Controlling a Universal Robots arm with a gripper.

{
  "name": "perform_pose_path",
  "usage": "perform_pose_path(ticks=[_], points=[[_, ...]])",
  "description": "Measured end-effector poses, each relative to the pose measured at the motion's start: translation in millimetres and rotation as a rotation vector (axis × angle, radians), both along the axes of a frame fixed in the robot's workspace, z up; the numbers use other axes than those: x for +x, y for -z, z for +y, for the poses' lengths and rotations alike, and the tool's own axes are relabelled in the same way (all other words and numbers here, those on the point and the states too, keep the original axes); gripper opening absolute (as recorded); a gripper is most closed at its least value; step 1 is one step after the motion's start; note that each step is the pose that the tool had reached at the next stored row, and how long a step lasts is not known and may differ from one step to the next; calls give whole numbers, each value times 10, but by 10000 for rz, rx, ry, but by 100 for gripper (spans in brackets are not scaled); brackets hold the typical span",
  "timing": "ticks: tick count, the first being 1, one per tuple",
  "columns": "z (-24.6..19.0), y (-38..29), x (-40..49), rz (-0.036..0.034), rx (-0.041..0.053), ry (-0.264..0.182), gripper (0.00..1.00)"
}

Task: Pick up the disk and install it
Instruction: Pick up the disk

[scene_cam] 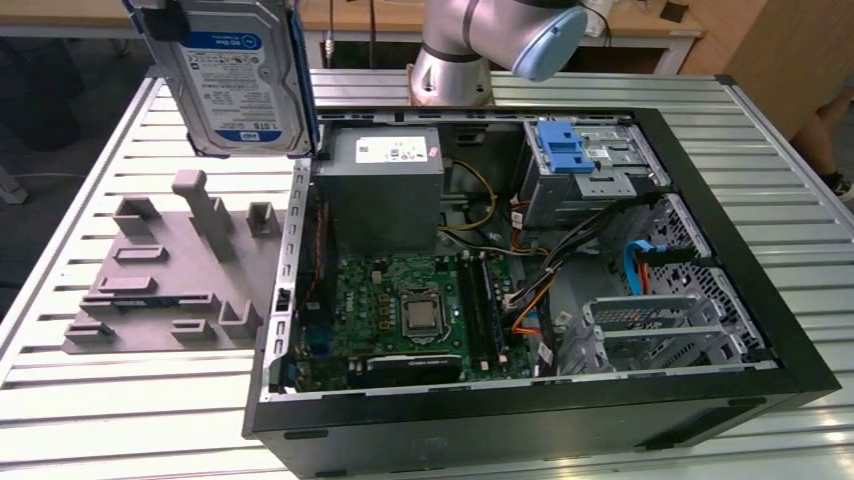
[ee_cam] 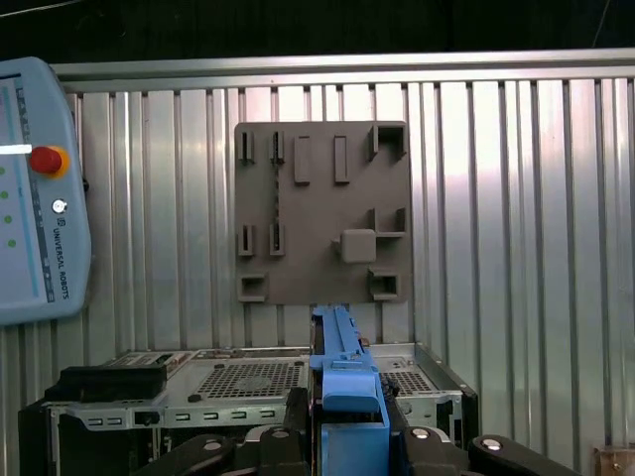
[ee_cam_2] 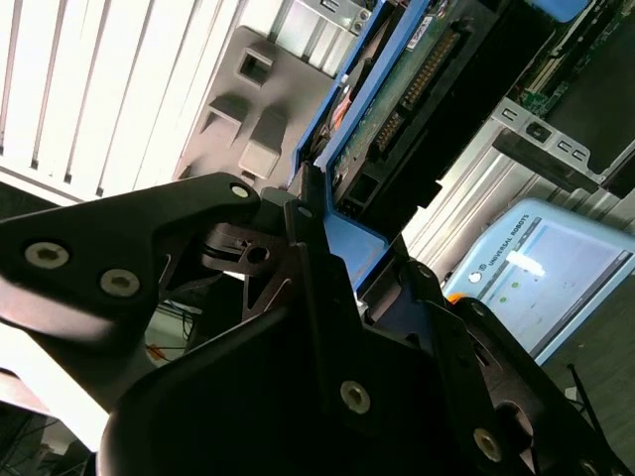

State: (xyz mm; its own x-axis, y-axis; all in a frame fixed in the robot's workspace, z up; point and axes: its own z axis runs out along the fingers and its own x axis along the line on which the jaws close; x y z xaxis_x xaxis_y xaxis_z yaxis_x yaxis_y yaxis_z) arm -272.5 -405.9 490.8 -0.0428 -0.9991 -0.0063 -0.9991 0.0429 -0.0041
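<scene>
Holding the disk (scene_cam: 238, 75) aloft, gripper (ee_cam: 347, 428) jaws closed on its blue carrier (ee_cam: 337, 347) edges; probably rigid, weighty, shock-sensitive.

I find bright, even light. Worktop (ee_cam_2: 89, 89) slats glare white in the second wrist view; computer case (scene_cam: 507, 420) interior shadowed; my gripper (ee_cam_2: 352, 228) dark, soft-focused close up.

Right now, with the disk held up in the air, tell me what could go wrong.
1. The fingers pinch only the blue frame at one end of the disk, so it might tilt or slip.
2. In the exterior view the disk appears close to the computer case's rim and could clip it going across.
3. Loose cables crowd the case beside the metal cages and might snag the disk.
</scene>
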Motion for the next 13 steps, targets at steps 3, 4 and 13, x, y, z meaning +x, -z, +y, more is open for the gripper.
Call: perform_pose_path(ticks=[3, 4, 13], points=[[-1, 0, 37, 1, -1, 0, 36], [-2, 0, 49, 0, 0, 1, 36], [-6, 0, 154, 0, 0, 1, 36]])
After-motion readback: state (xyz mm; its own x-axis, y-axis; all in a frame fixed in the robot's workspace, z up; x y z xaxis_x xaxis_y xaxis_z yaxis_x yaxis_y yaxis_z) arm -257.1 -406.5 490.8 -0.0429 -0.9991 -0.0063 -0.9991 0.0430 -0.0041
